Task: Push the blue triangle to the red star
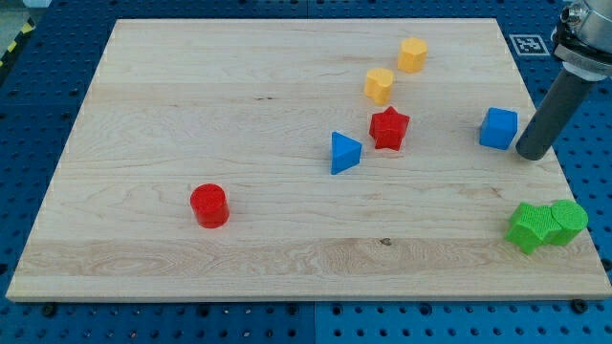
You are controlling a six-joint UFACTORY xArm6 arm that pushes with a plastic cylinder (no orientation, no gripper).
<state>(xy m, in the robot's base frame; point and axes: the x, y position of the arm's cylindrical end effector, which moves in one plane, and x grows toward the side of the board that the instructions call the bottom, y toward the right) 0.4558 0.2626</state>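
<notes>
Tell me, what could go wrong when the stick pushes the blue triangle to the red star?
1. My tip sits right beside the blue cube, so heading left could shove the cube along.
2. The blue triangle is already close to the red star; a hard push might knock the star toward the yellow blocks.

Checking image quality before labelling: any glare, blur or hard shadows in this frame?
Camera view: even, diffuse light, no glare on the wooden board; only short soft shadows under blocks such as the red cylinder and blue triangle; blocks sharp; my tip sharp, the rod's top cut off at the view's right edge.
</notes>
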